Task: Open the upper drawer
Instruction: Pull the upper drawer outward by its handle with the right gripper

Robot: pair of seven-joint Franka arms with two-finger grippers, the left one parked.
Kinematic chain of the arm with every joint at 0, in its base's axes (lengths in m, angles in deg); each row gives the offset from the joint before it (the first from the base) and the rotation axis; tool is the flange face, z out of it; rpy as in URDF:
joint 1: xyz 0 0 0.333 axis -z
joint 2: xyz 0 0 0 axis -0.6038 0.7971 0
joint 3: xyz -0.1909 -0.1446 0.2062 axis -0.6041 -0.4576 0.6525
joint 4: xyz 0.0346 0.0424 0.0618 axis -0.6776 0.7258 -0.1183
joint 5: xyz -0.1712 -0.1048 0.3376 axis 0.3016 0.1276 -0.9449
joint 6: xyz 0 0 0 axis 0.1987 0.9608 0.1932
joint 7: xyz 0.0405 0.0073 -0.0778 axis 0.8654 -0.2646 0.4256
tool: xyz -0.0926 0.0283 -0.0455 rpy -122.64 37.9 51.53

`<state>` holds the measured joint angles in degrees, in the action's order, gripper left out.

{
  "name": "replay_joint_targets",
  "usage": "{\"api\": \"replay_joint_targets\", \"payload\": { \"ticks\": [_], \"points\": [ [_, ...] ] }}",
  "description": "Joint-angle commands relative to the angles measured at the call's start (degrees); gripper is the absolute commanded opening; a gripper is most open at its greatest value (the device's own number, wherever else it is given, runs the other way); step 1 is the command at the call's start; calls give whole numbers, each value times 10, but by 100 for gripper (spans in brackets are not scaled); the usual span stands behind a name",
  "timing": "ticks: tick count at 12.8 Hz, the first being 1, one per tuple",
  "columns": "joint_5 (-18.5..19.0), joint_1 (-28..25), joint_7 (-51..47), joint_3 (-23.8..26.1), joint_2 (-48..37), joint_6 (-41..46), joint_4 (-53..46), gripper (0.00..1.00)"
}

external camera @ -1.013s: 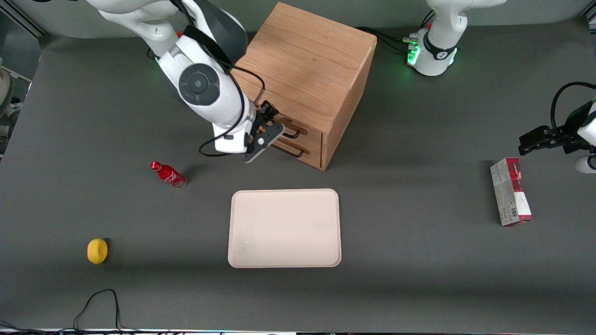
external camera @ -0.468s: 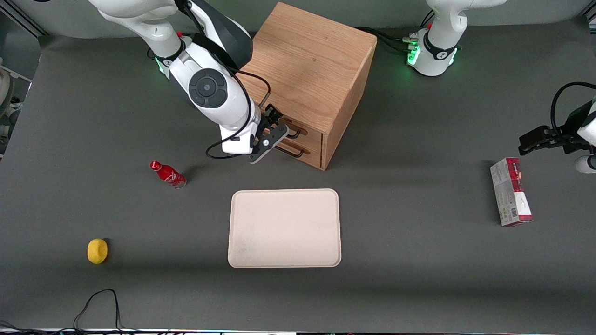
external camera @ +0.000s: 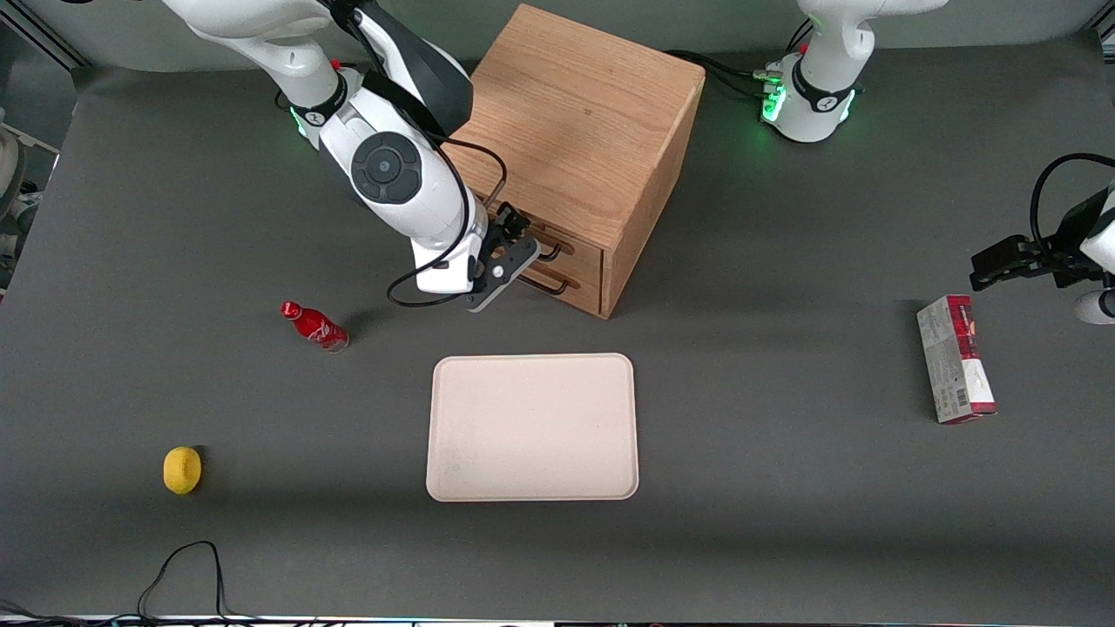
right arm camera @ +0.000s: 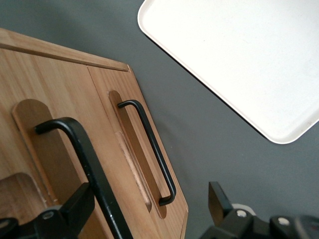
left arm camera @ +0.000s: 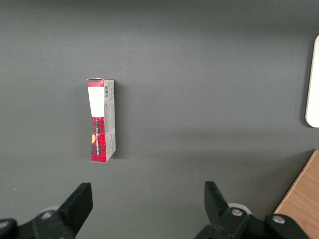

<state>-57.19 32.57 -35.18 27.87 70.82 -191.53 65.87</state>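
**Gripper at the upper drawer handle**

The gripper [external camera: 510, 252] sits in front of the oak cabinet [external camera: 579, 131], its fingers [right arm camera: 75, 209] spread apart to either side of the upper drawer's [right arm camera: 45, 149] black bar handle [right arm camera: 87, 164], not clamped on it. The upper drawer appears shut, above the lower drawer [right arm camera: 134, 144]. A cream tray [external camera: 532, 427] lies nearer the front camera.

- No text, brand, number or sign can be read anywhere.
- White script is borne on the red bottle [external camera: 314, 326], but it cannot be made out.
- A barcode and print are seen on the red-and-white carton [external camera: 955, 358] [left arm camera: 101, 120]; neither can be read.
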Motion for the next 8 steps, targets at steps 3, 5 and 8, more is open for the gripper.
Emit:
{"api": "replay_joint_targets", "payload": {
  "ticks": [3, 5, 8],
  "points": [
    [14, 2, 50, -18, 4, -14, 14, 100],
    [14, 2, 75, -36, 6, -14, 3, 100],
    [14, 3, 93, -50, 25, -12, -22, 100]
  ]
}}
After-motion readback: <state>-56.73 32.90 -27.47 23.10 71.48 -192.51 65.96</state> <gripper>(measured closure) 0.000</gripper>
